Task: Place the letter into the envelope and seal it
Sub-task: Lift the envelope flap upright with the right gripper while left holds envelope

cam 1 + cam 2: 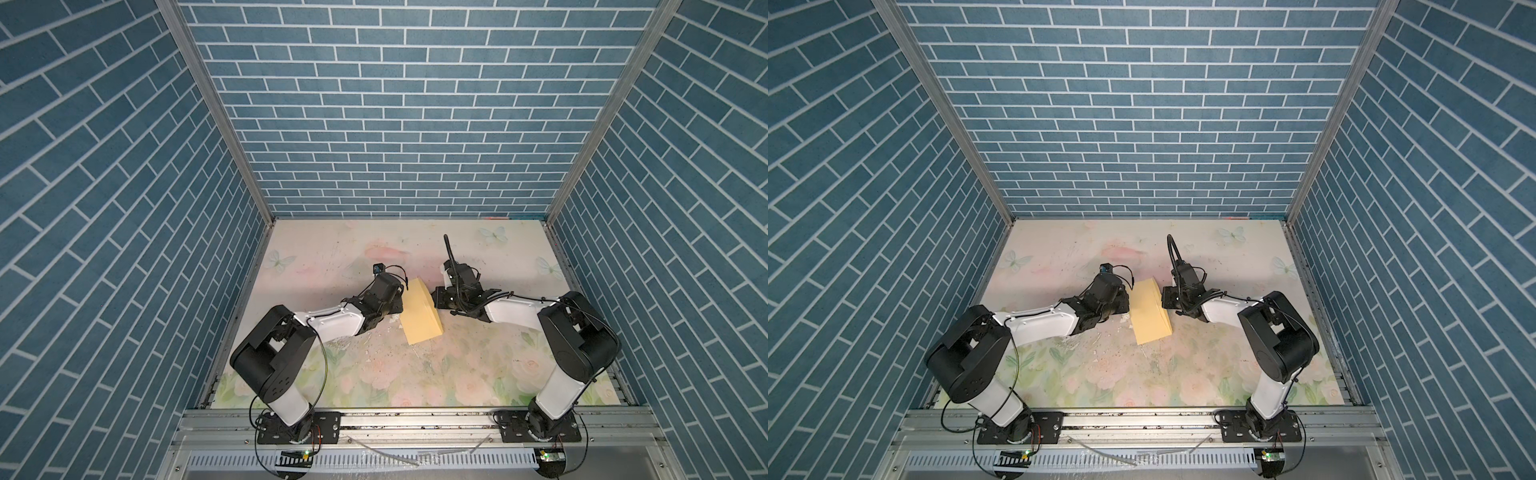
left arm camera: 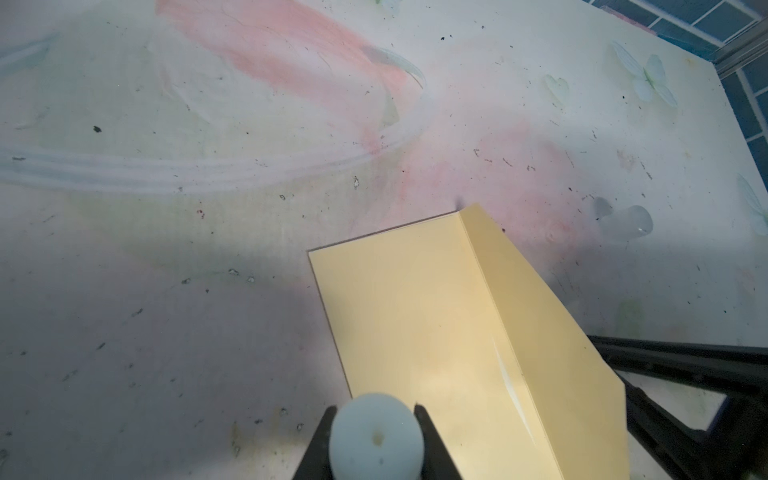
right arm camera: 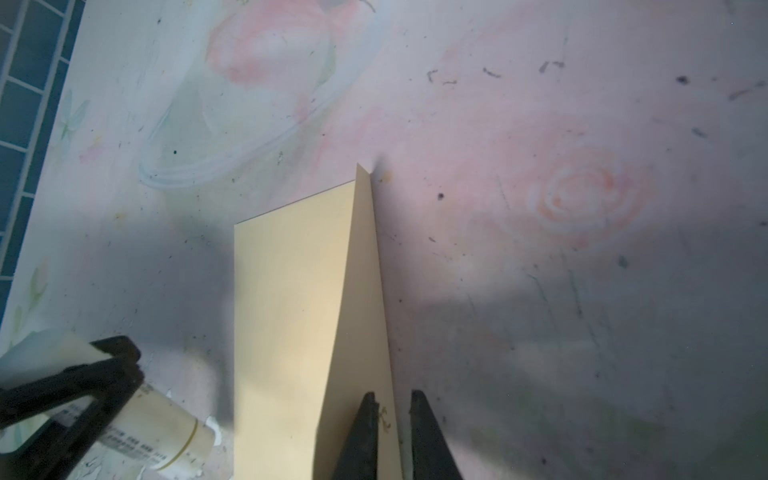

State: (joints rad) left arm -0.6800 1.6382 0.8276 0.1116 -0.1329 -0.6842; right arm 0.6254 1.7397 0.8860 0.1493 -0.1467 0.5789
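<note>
The plain yellow envelope [image 1: 419, 322] [image 1: 1148, 322] lies mid-table between both arms, in both top views. Its flap [image 2: 532, 311] [image 3: 365, 291] stands raised along the long side nearest the right arm. My right gripper [image 3: 393, 395] [image 1: 436, 297] is part open around that flap near its edge. My left gripper [image 2: 376, 409] [image 1: 400, 307] sits at the envelope's other long side, shut on a white glue stick [image 2: 376, 436] [image 3: 158, 432]. The stick's tip points at the table just beside the envelope [image 2: 415, 311] [image 3: 291, 291]. The letter is out of view.
A small translucent cap [image 2: 627, 222] lies on the floral table mat [image 1: 374, 249] beyond the envelope. White flecks [image 1: 374, 345] dot the mat near the left arm. Blue brick walls enclose three sides, and an aluminium rail [image 1: 415, 419] runs along the front.
</note>
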